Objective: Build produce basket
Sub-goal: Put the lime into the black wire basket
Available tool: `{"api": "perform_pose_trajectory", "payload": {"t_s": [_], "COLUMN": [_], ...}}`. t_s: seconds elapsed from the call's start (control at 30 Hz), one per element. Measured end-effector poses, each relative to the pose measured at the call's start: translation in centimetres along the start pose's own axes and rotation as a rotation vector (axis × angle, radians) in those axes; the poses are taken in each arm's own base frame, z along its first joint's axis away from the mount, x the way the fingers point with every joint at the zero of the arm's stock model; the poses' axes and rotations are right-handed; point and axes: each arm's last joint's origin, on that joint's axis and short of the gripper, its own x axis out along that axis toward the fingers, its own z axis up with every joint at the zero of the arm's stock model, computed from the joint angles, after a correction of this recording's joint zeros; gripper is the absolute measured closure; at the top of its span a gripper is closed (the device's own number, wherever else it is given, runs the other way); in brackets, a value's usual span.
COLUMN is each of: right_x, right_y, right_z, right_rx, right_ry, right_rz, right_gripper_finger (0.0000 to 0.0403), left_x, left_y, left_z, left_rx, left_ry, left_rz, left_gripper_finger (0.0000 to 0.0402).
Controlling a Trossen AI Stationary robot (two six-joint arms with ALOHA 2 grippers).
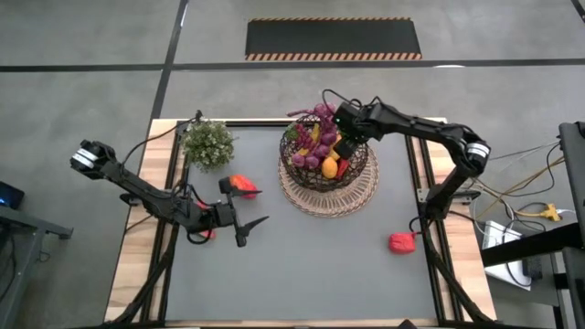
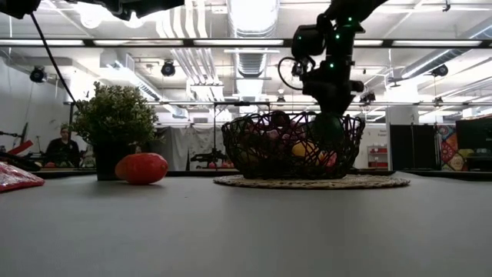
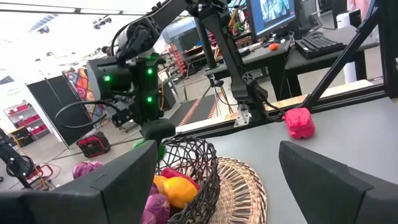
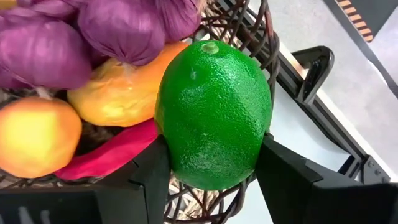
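The dark wire basket (image 1: 297, 172) stands on a round woven mat (image 1: 355, 197) at the far middle of the table. Purple, orange, yellow and red produce lies in it. My right gripper (image 1: 345, 146) hangs over the basket's right side, opening around a green lime (image 4: 213, 112). The lime is just inside the basket's rim (image 4: 266, 38). My left gripper (image 1: 245, 222) hovers open at the table's left, near a red pepper (image 1: 242, 185) that rests on the table. My right gripper has the lime between its two fingers, one on each side of the lime's lower half (image 4: 169, 140). The fingers slant down from the table's right side. The lime is lowered into the basket, with its stem end (image 4: 210, 47) pointing away from the gripper.
A bushy green plant (image 1: 208, 143) stands at the far left. One red piece (image 1: 402, 242) lies near the table's right edge and another (image 1: 207, 234) lies under my left arm. The near half of the grey table (image 1: 311, 283) is free room.
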Motion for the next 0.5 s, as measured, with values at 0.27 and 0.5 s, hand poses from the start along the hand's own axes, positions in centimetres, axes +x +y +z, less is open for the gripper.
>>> {"api": "perform_pose_trajectory", "payload": {"t_s": [0.27, 0.5], "right_x": [1.2, 1.5], "right_y": [0.3, 0.4], "right_z": [0.3, 0.6], "right_rx": [-0.034, -0.045], "right_ry": [0.02, 0.008], "right_rz": [-0.016, -0.022], "right_gripper_finger": [0.0197, 0.0136], "left_x": [0.0, 0.0], "left_y": [0.0, 0.0], "left_z": [0.0, 0.0], "left_rx": [0.001, 0.001], "left_ry": [0.001, 0.001], "left_rz": [0.0, 0.0], "left_gripper_finger": [0.0084, 0.0084]}}
